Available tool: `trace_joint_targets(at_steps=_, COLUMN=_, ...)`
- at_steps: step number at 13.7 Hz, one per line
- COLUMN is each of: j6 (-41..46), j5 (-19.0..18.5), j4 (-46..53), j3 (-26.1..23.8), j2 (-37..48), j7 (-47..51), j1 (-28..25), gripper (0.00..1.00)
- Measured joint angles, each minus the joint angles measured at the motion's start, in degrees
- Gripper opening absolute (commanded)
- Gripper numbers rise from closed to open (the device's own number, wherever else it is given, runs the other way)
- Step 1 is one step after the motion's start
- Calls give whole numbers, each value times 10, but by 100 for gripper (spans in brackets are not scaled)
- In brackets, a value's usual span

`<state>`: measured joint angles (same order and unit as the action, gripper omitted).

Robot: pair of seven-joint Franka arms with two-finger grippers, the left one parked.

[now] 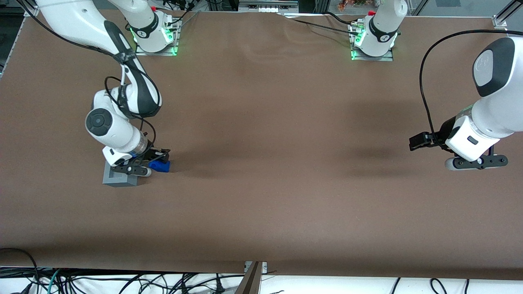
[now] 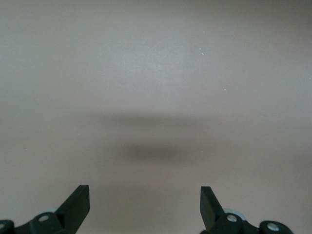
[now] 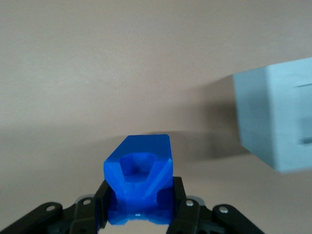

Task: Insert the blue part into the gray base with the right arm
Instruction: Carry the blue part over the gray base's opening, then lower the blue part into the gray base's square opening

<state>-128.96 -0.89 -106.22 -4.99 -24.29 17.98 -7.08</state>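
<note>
**Blue block gripped, grey cube waiting alongside**

Bright-blue plastic is seen clamped between the two black fingers (image 3: 179, 202) of the right arm's gripper (image 3: 140, 209), the blue part (image 3: 140, 179) being held by its sides with its hollowed, faceted face turned toward the wrist camera. In the front view the gripper (image 1: 152, 160) is found low over the brown table (image 1: 286, 122), at the working arm's end, with the blue part (image 1: 160, 165) just beside the gray base (image 1: 118, 177) and not yet over it. The base is partly covered by the wrist of the right arm (image 1: 116, 130); only part of its rim is shown there, and its recess cannot be made out clearly. From the wrist, a pale wall of the gray base (image 3: 275, 117) is seen close by. The block is lifted and not touching the cloth.

The step in hand is judged to be the carry, the grasp being made. A raise, a short sideways shift above the recess, squaring of the block and a straight lowering are called for next.
</note>
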Motion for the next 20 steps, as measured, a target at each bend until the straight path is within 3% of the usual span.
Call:
trace_joint_targets(at_steps=3, j6=162, j5=0, j4=89, j3=10, j2=41, j7=-92, j1=13, gripper=0)
trace_joint_targets(at_steps=7, j6=183, j5=27, j4=104, j3=77, j2=37, j7=-274, j1=41, gripper=0)
trace_joint_targets(at_steps=9, j6=174, j5=35, j4=105, j3=92, j2=18, j7=-318, j1=56, gripper=0)
trace_joint_targets(at_steps=20, j6=125, j5=37, j4=128, j3=97, j2=-45, j7=-308, j1=62, gripper=0)
